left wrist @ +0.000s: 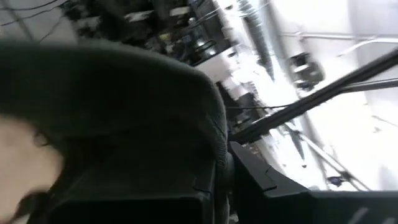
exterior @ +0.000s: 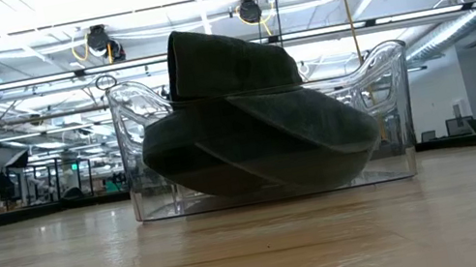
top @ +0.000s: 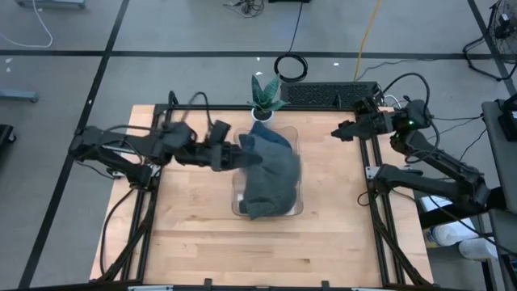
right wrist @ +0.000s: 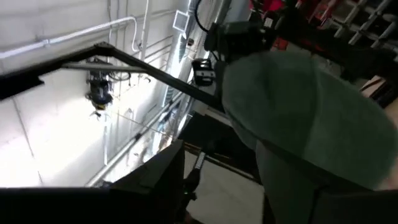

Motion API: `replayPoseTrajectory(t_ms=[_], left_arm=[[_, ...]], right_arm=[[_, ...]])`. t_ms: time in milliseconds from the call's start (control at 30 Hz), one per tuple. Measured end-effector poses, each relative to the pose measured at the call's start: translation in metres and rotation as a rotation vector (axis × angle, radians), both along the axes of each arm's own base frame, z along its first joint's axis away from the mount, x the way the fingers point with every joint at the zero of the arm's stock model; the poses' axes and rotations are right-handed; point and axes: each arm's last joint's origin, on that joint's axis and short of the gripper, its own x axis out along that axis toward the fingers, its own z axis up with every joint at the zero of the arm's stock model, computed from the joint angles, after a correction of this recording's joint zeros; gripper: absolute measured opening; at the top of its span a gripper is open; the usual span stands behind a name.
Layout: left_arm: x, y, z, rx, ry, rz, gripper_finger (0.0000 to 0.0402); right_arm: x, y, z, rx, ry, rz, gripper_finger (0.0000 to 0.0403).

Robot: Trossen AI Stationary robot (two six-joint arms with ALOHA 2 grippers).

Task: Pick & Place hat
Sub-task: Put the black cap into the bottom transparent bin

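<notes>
Looking straight down, the dark grey hat [top: 271, 174] is held in the air above a clear plastic bin [top: 297, 208] at the middle of the wooden table [top: 202, 242]. The left gripper [top: 246, 155] reaches in from the left and is clamped on the hat's near edge, while the right gripper [top: 343, 131] waits at the table's far right edge with its fingers apart, well clear of the bin (a small potted plant [top: 265, 99] stands just behind it). From table height, another hat [exterior: 250, 117] fills the bin [exterior: 392, 116], its crown rising above the walls. The left wrist camera shows mostly dark hat fabric [left wrist: 124, 112] pressed close. The right wrist camera shows a grey-green rounded shape I cannot identify.
</notes>
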Motion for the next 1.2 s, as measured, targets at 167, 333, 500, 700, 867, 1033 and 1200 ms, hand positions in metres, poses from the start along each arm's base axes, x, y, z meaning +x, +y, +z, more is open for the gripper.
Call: replayPoseTrajectory(t_ms=[167, 333, 500, 700, 867, 1033, 1200], left_arm=[[0.022, -0.002, -0.016, 0.016, 0.025, 0.014, 0.0028], [0.035, 0.002, -0.028, 0.004, 0.057, 0.046, 0.0028], [0.044, 0.006, -0.037, -0.013, 0.082, 0.063, 0.0028], [0.051, 0.014, -0.042, -0.021, 0.084, 0.075, 0.0028], [0.052, 0.016, -0.042, -0.027, 0.08, 0.067, 0.0028], [0.052, 0.021, -0.042, -0.028, 0.083, 0.054, 0.0028], [0.053, 0.027, -0.043, -0.029, 0.087, 0.038, 0.0028]], right_arm=[[-0.012, 0.004, 0.005, -0.128, -0.066, -0.055, 0.0186], [-0.032, 0.018, 0.014, -0.251, -0.189, -0.154, 0.0188], [-0.052, 0.032, 0.018, -0.304, -0.274, -0.297, 0.0185], [-0.068, 0.043, -0.003, -0.33, -0.282, -0.444, 0.0187], [-0.076, 0.047, -0.039, -0.279, -0.286, -0.494, 0.0185], [-0.079, 0.048, -0.065, -0.255, -0.288, -0.537, 0.0184], [-0.077, 0.044, -0.1, -0.239, -0.274, -0.635, 0.0184]])
